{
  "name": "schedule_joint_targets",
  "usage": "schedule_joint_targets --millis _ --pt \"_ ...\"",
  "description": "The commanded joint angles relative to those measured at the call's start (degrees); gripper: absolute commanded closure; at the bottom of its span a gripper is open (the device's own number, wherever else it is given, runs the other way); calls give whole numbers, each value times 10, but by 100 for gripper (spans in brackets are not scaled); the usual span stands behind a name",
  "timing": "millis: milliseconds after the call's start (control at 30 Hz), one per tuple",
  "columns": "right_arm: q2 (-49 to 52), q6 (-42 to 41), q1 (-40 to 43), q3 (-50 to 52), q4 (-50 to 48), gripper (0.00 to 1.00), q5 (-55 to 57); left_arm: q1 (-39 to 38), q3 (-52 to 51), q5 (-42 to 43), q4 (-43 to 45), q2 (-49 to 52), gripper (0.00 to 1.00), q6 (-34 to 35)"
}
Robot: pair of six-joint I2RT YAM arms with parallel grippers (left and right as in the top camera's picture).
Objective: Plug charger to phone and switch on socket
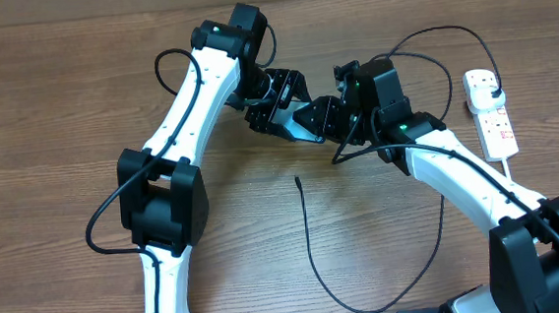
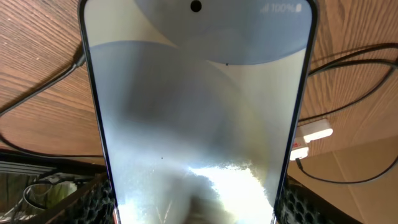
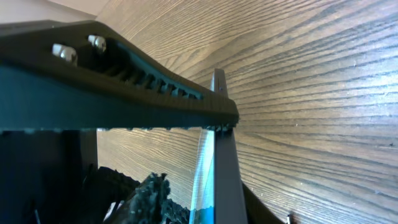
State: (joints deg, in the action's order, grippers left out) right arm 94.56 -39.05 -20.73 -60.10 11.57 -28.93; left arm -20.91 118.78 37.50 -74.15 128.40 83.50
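My left tool [image 1: 282, 115] pinches the phone [image 2: 199, 112] (screen glowing); right tool [image 1: 324, 114] at its edge, grip I can't tell.

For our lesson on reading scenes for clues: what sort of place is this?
Probably a robotics lab bench: a left arm and right arm at a wood-grain table, with a phone, a black charger cable and a white power strip.

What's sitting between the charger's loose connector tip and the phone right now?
Nothing. In the overhead view, only bare wooden table separates the tip of the charger from the phone.
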Motion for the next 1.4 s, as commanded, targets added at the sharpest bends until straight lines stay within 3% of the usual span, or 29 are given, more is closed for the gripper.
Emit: schedule_joint_targets --millis 0,1267,1333,1367 --pt "1 3 -1 -6 -2 71 6 -1 17 20 2 1 96 14" --pt "1 5 -1 -6 3 95 7 -1 17 10 7 1 95 14" --pt "1 5 -1 -6 3 96 6 -1 17 9 7 1 76 13" --pt "1 5 -1 -6 3 96 7 -1 17 8 7 1 58 8"
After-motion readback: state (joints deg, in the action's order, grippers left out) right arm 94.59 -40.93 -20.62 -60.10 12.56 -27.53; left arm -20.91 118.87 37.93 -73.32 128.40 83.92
